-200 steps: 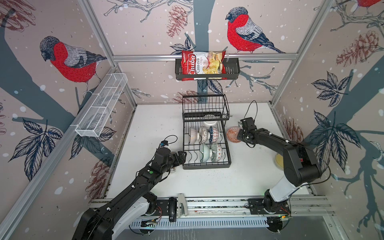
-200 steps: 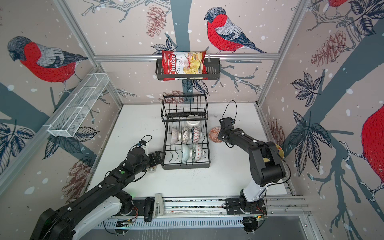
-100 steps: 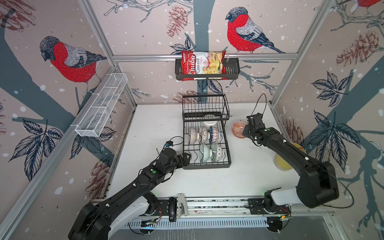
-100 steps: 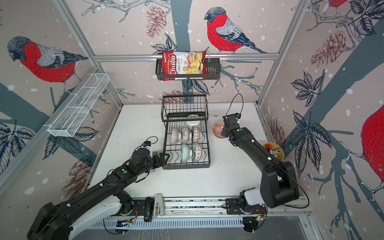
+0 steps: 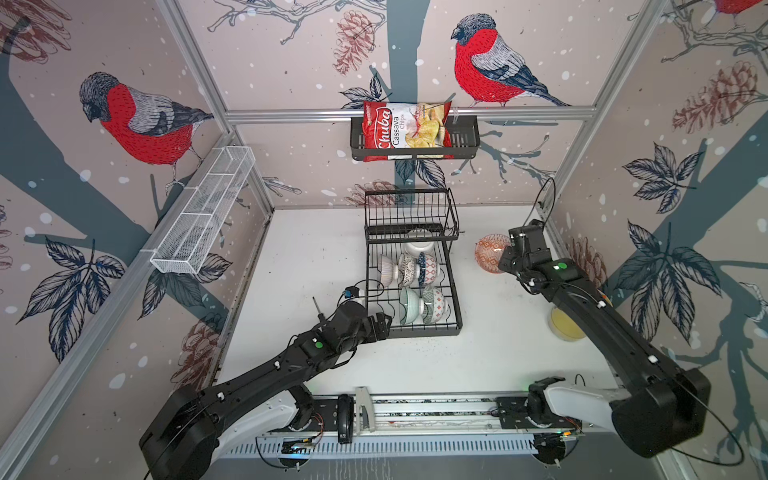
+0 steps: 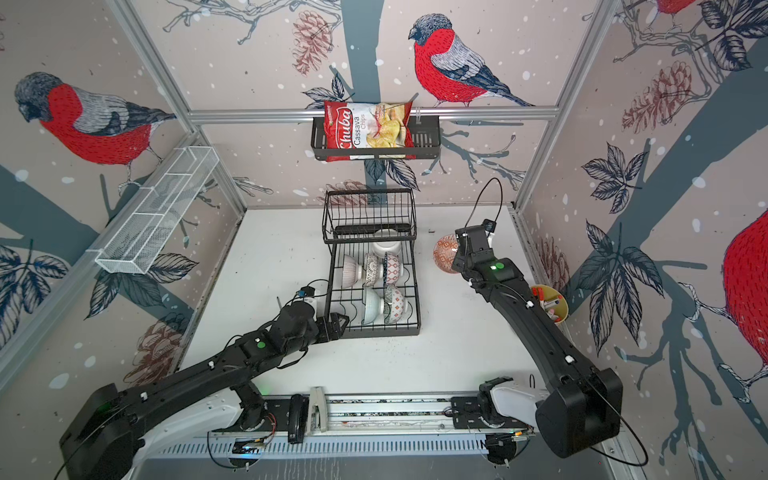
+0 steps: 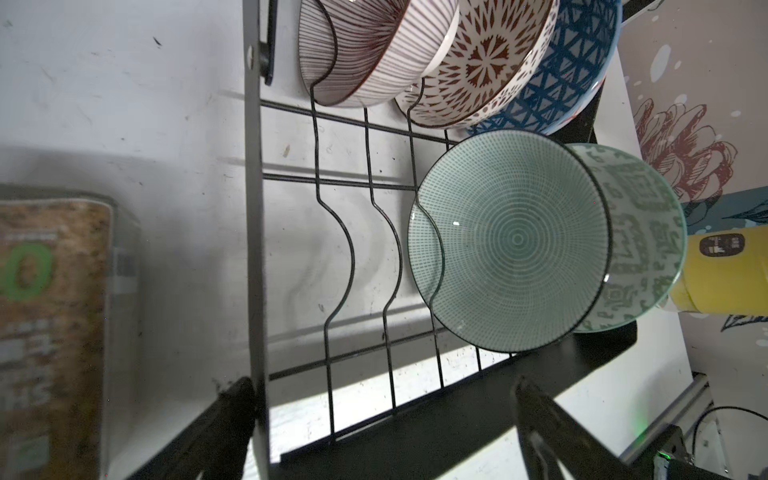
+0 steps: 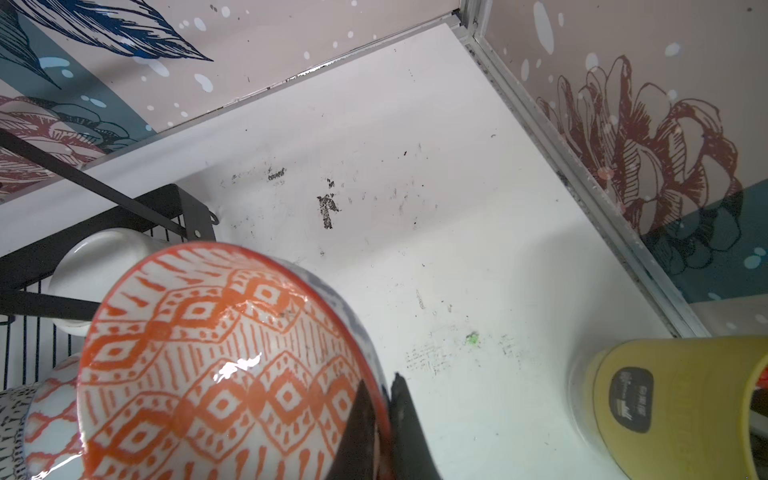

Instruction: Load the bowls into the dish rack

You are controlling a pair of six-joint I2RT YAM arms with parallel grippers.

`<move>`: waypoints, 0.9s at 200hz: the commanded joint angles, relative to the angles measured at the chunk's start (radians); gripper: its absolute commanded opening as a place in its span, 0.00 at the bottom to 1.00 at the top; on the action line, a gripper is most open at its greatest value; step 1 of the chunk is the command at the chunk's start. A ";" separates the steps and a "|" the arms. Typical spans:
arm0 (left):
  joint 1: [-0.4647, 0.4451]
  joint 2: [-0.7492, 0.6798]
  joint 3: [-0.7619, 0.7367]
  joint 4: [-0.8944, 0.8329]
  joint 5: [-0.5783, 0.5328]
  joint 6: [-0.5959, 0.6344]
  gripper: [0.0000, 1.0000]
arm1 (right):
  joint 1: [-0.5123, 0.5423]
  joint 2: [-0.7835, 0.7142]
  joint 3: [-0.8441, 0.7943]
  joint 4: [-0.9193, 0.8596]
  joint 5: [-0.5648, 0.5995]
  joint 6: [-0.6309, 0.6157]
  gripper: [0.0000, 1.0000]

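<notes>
The right pincer (image 8: 384,388) pinches the rim of the tilted orange bowl (image 8: 216,365) between rack (image 5: 428,332) and the desk's (image 5: 316,257) right edge; left pincer (image 7: 380,390) spread at rack's near-left corner.

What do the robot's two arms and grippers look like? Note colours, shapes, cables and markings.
The left arm and right arm are matte black, boxy links on white base segments. Each has a round green dot near the wrist, small white tabs and thin black looping cables. The left gripper and right gripper have black tapering fingers.
</notes>
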 commanded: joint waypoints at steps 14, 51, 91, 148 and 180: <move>-0.032 0.044 0.022 0.095 0.011 -0.014 0.95 | 0.001 -0.021 0.025 -0.006 0.049 -0.016 0.00; -0.050 0.121 0.053 0.161 0.027 -0.004 0.95 | 0.001 -0.021 0.033 -0.014 0.055 -0.022 0.00; -0.059 0.205 0.085 0.240 0.046 0.007 0.95 | 0.002 -0.021 0.042 -0.031 0.087 -0.027 0.00; -0.072 0.376 0.181 0.338 0.092 0.038 0.95 | 0.002 -0.018 0.049 -0.052 0.109 -0.029 0.00; -0.082 0.473 0.251 0.355 0.132 0.062 0.95 | 0.006 -0.019 0.045 -0.068 0.121 -0.028 0.00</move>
